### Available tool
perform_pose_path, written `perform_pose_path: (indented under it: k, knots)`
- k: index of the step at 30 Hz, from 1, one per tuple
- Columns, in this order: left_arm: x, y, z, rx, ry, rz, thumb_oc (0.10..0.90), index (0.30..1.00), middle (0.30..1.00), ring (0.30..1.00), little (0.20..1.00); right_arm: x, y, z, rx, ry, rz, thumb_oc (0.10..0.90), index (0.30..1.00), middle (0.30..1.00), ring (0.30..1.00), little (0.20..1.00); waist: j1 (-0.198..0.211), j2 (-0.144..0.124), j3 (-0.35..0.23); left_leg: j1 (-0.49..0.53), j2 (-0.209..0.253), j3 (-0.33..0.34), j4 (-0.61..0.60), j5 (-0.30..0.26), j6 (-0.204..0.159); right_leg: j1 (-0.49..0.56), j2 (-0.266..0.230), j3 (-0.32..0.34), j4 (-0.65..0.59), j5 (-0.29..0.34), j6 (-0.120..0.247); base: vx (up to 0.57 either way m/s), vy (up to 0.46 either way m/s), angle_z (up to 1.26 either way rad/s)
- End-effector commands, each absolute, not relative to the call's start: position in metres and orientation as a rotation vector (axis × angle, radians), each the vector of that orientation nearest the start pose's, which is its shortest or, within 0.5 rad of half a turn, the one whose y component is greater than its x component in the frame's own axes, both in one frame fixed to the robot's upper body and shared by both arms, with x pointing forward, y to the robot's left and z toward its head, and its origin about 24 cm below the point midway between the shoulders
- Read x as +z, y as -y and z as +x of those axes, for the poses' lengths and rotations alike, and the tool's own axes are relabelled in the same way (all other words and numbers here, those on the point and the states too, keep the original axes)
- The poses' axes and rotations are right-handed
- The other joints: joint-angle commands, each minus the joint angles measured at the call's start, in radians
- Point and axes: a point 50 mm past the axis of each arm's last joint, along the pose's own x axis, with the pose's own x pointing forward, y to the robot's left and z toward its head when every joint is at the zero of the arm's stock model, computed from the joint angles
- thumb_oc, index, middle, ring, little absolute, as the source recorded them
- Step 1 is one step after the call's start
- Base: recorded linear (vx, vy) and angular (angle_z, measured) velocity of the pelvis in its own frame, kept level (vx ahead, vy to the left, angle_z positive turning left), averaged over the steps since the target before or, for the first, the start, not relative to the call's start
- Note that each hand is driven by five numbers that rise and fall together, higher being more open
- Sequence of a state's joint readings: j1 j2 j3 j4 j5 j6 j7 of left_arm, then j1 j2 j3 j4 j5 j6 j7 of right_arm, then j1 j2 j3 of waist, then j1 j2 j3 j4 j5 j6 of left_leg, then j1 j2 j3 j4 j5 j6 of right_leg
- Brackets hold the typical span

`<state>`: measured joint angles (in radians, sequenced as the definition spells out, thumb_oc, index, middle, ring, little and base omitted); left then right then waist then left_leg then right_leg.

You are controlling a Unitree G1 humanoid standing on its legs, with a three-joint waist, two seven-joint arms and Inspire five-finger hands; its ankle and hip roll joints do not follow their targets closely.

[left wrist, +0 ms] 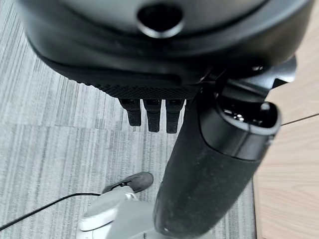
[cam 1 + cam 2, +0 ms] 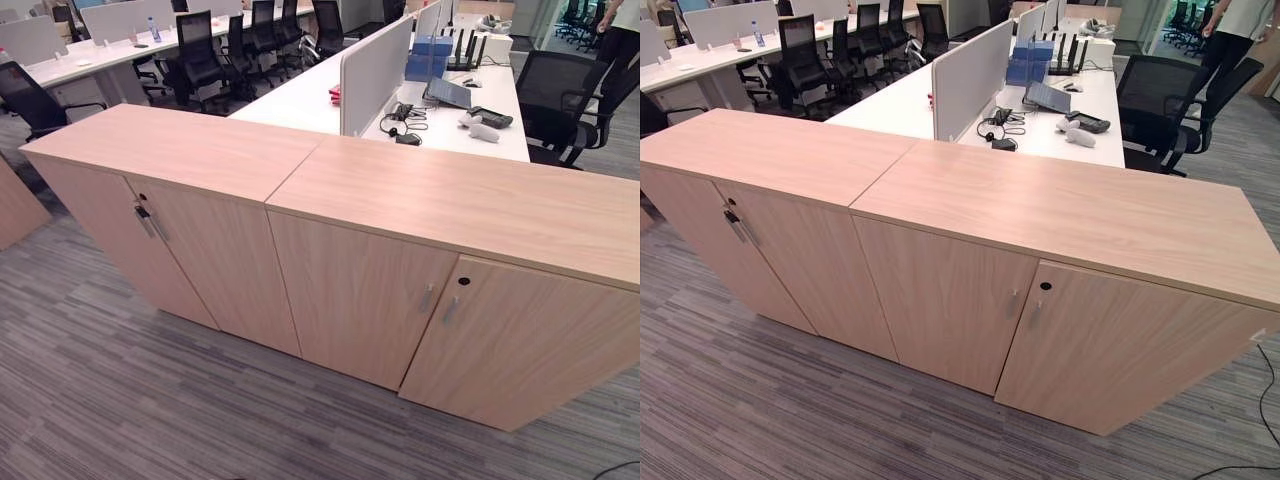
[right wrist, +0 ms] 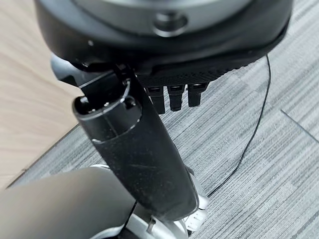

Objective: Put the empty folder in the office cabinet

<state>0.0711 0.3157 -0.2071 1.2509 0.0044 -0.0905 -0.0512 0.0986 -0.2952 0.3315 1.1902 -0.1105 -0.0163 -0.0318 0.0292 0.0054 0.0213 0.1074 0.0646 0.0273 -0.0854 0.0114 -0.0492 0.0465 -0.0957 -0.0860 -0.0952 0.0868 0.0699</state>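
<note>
I am holding both arms down over the carpet, left hand and right hand hanging slack-fingered and carrying nothing, and I am finding no folder near either, so reaching for the closed cabinet now risks shelving nothing.

Two low office cabinets of light wood grain stand side by side on grey striped carpet, their flat tops touching along one seam — the left cabinet and the right cabinet. Each has a pair of doors, all shut, with slim silver handles meeting at the middle of the pair and a small dark lock just above. The two tops are bare — the cabinets back onto a white desk.
</note>
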Motion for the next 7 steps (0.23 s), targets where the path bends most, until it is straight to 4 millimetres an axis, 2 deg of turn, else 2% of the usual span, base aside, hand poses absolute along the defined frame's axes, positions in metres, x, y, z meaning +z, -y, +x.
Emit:
perform_pose_path:
  k: [1, 7]
  knots:
    - [-0.1541, -0.2624, 0.085, 0.006, -1.199, 0.359, 0.8, 0.9, 0.9, 0.9, 0.9, -0.1583, 0.2424, 0.0871, 0.085, -1.194, -0.504, 0.8, 0.9, 0.9, 0.9, 0.9, -0.007, -0.001, 0.039, 0.013, -0.006, 0.034, -0.002, -0.047, -0.027, 0.091, -0.086, -0.009, 0.012, -0.115, 0.107, 0.0, 0.0, 0.0]
    - [-0.1544, -0.2623, 0.0833, 0.006, -1.199, 0.354, 0.8, 0.9, 0.9, 0.9, 0.9, -0.1574, 0.2481, 0.0858, 0.032, -1.199, -0.469, 0.8, 0.9, 0.9, 0.9, 0.9, -0.01, 0.0, 0.038, 0.015, -0.006, 0.037, -0.002, -0.049, -0.028, 0.089, -0.086, -0.007, 0.011, -0.112, 0.108, 0.01, 0.0, -0.07]
